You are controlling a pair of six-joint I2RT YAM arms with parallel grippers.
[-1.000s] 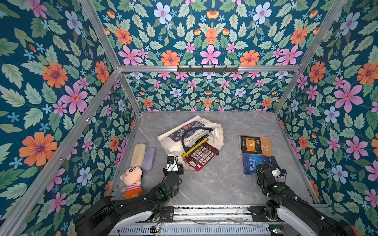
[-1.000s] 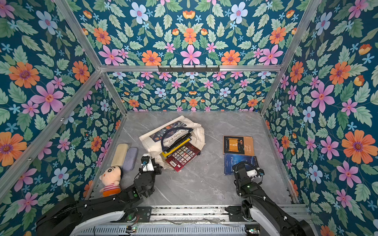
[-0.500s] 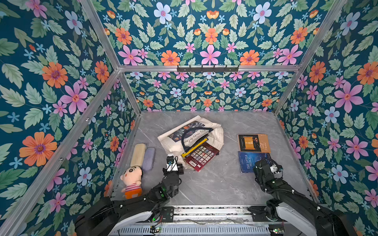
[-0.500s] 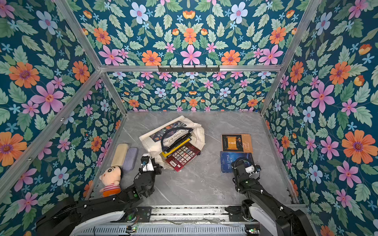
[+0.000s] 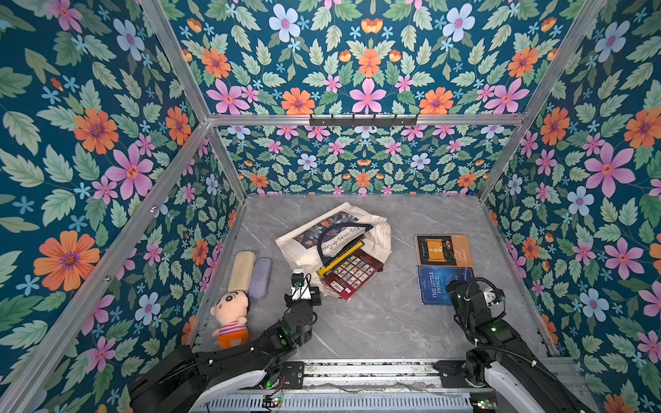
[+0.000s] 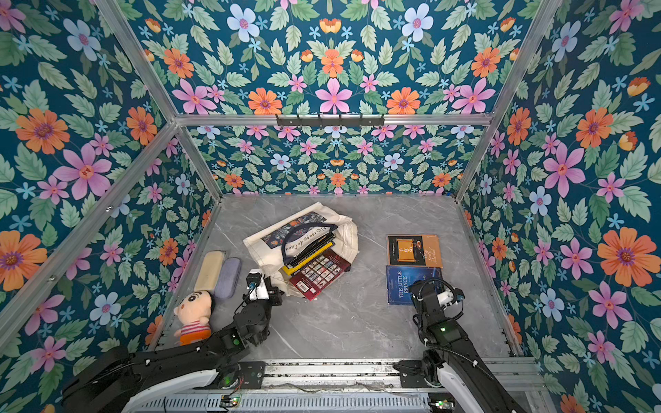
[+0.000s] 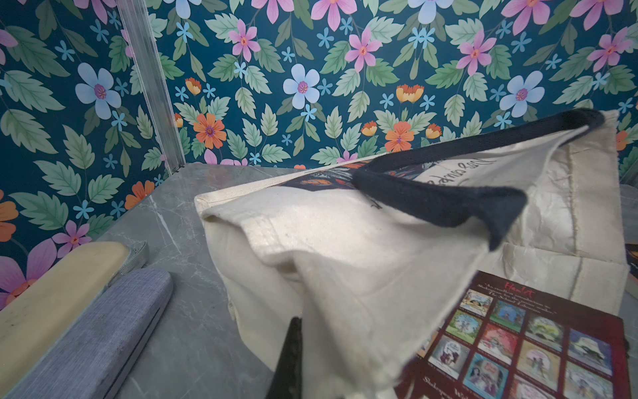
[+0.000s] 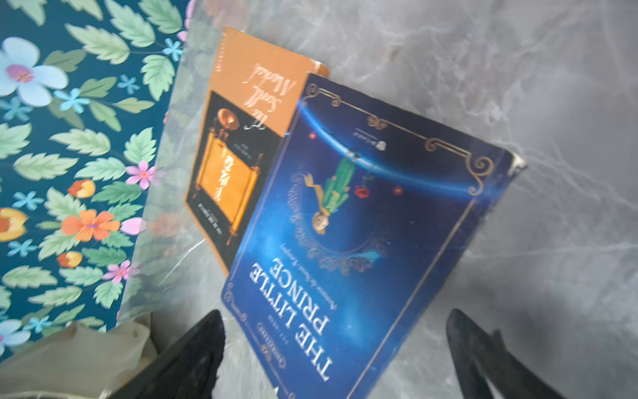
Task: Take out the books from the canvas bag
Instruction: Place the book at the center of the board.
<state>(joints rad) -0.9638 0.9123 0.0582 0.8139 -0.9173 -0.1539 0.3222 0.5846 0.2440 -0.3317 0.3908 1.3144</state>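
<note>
**A:** Where is there open room?

**B:** The grey marbled worktop (image 5: 375, 321) is bare across the lower middle of the frame, between the two arms, and along its far edge under the floral wall (image 5: 357, 161). The left edge is crowded. A smooth cream case (image 5: 242, 266), a grey fabric case (image 5: 260, 277) and a plush doll (image 5: 230, 314) sit in a line there.

**A:** And the books?

**B:** Two lie flat at the right in both top views. One is a glossy blue book (image 5: 438, 286) lettered "THE LITTLE PRINCE". Just above it in the frame is an orange-and-black book (image 5: 443, 250) with a script title I cannot read for sure. The canvas bag (image 5: 297, 246) lies slumped at centre, cream cloth with a navy strap (image 7: 431, 193). A dark red book (image 5: 352, 273) pokes out of its mouth. It shows a grid of small pictures, a barcode and what looks like "Hamlet". A yellow-edged book (image 5: 341, 257) lies over its far end.

**A:** The hands?

**B:** The right hand (image 8: 333, 314) is spread wide, its black fingers (image 8: 193, 352) on either side of the blue book's near corner — gripping nothing. The left hand (image 5: 305, 286) is closed, with a fold of the bag's cloth pinched at the mouth.
</note>
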